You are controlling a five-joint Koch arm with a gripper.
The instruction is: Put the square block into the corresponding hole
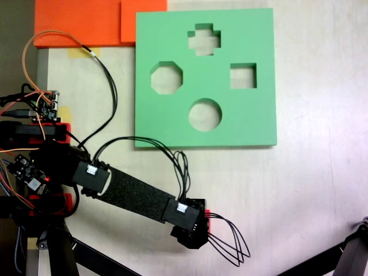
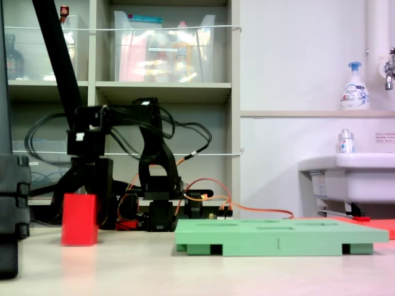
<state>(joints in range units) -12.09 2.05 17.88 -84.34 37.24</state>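
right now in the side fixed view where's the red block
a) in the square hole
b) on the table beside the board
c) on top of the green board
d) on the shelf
b: the red block stands on the table, apart from the green board, whose square hole is empty in the view from above.

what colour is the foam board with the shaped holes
Green; the board shows best in the fixed view from above.

Readable text: none | soap pump bottle [image 2: 355, 88] on the ledge above the sink [image 2: 345, 176]: printed label, too small to read | small bottle [image 2: 345, 142] on the sink's rim: label blurred | white sticker [image 2: 318, 184] on the sink's front: print illegible | sheet [image 2: 385, 137] on the wall right of the small bottle: print illegible
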